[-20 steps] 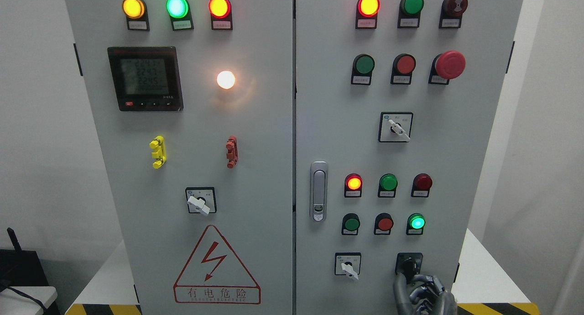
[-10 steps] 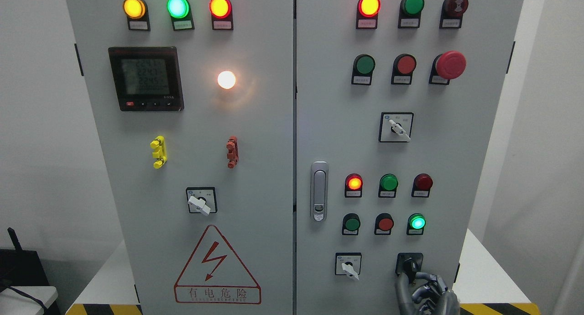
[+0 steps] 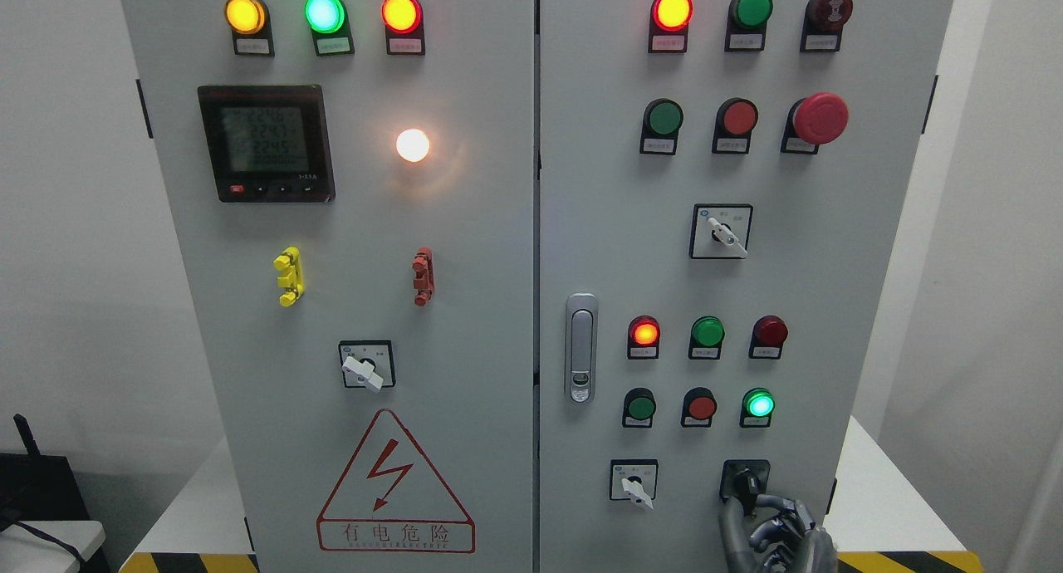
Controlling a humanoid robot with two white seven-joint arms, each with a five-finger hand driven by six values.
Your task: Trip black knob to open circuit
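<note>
The black knob (image 3: 745,478) sits on a black square plate at the lower right of the cabinet's right door (image 3: 598,224). My right hand (image 3: 754,503) comes up from the bottom edge just below it. Its grey fingers (image 3: 776,501) are curled, and thumb and forefinger close on the lower end of the knob's handle. The palm and wrist are cut off by the frame's bottom edge. My left arm does not show.
A white selector switch (image 3: 635,486) sits left of the black knob. Above are a lit green lamp (image 3: 758,404), a red button (image 3: 701,407) and a green button (image 3: 640,407). The door latch (image 3: 580,347) is mid-panel. Yellow-black floor tape (image 3: 897,562) runs below.
My right hand has barely moved, its fingertips staying at the knob. The panel lights are the same.
</note>
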